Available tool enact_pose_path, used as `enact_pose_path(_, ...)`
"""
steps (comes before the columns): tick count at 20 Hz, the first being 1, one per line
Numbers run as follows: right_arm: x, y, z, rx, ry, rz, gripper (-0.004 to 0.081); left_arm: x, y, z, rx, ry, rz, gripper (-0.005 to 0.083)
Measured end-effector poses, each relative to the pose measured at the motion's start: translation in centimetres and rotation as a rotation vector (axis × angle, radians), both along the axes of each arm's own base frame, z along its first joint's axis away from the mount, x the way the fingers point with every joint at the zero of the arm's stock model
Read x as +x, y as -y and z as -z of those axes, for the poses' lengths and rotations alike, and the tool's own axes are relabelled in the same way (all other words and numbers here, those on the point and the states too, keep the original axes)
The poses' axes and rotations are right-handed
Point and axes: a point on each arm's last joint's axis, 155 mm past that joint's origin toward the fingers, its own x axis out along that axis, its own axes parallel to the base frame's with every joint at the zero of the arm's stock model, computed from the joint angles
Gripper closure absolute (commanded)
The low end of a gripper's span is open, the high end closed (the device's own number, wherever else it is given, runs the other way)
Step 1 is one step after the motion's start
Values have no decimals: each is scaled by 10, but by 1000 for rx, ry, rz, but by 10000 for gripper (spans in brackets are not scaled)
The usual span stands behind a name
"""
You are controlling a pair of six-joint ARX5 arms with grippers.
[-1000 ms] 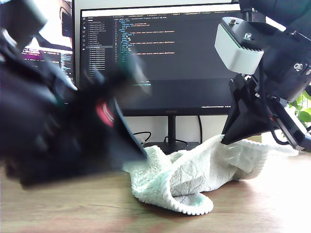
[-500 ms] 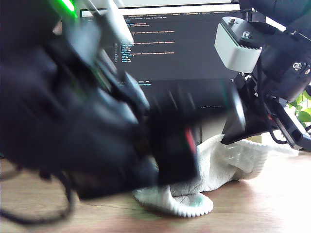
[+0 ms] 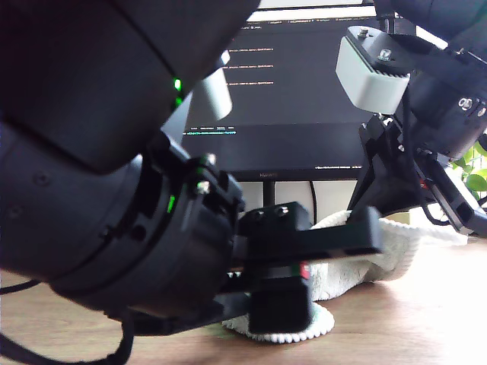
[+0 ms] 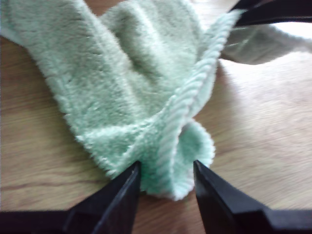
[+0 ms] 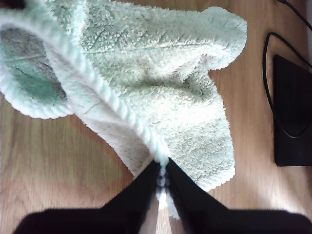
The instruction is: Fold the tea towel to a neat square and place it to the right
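Mint-green tea towel (image 4: 131, 83) lies crumpled on your wooden bench (image 4: 263, 122). My first gripper (image 4: 165, 183) straddles a hem fold, jaws apart (not closed); my second gripper (image 5: 162, 178) is clamped on its corded edge.

I see a wooden bench (image 3: 411, 319) carrying the crumpled tea towel (image 5: 161, 92), a black monitor stand (image 5: 292, 112) and its cable (image 5: 267, 73).

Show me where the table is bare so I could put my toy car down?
Bare wood lies beside the tea towel, away from the monitor foot and cable. More shows near my first gripper. The middle is crowded by towel and my second gripper.
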Motion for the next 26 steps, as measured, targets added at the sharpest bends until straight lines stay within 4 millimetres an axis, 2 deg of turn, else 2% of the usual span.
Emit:
enact_pose_path(3, 0, 0, 0, 0, 0, 0, 783, -4, -4, 10, 50, -26, 21, 721)
enact_pose_path(5, 0, 0, 0, 1, -1, 1, 783, -7, -8, 17, 93, -38, 32, 794)
enact_pose_path(9, 0, 0, 0, 42, -33, 51, 783, -6, -11, 16, 181, -6, 73, 797)
enact_pose_path(13, 3, 5, 1, 31, -25, 87, 783, -2, -27, 7, 321, 36, 118, 797)
enact_pose_path(17, 7, 11, 0, 44, -30, 155, 783, 14, -46, -34, 363, 104, 118, 797)
enact_pose_path(21, 10, 13, -3, 76, -39, 210, 783, 39, -58, -90, 431, 198, 119, 797)
enact_pose_path(22, 13, 11, -9, 89, -36, 218, 783, 47, -60, -105, 421, 207, 97, 797)
enact_pose_path(23, 17, 7, -20, 104, -28, 224, 783, 55, -64, -120, 485, 248, 114, 797)
enact_pose_path(26, 31, -1, -64, 168, -8, 263, 783, 77, -80, -139, 583, 255, 109, 797)
